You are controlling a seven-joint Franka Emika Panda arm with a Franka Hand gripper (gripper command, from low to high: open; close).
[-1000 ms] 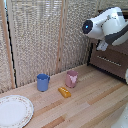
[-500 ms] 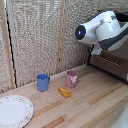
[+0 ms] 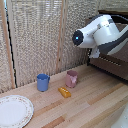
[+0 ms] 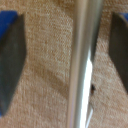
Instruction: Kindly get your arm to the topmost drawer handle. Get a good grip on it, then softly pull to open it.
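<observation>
Two fingers: dark pads (image 4: 11, 60) with blue tips stand apart on either side of the topmost drawer handle (image 4: 84, 65), touching neither side
Hand (image 4: 67, 62): open, straddling the silver bar, seen only in the wrist view
Arm (image 3: 102, 32): glossy white, far right in the exterior view, in front of the dark brown drawer (image 3: 112, 65)
Worktop (image 3: 90, 107): light wood, carrying a blue cup (image 3: 43, 82), a pink cup (image 3: 72, 78), a small orange piece (image 3: 64, 92) and a white plate (image 3: 14, 111) at near left
</observation>
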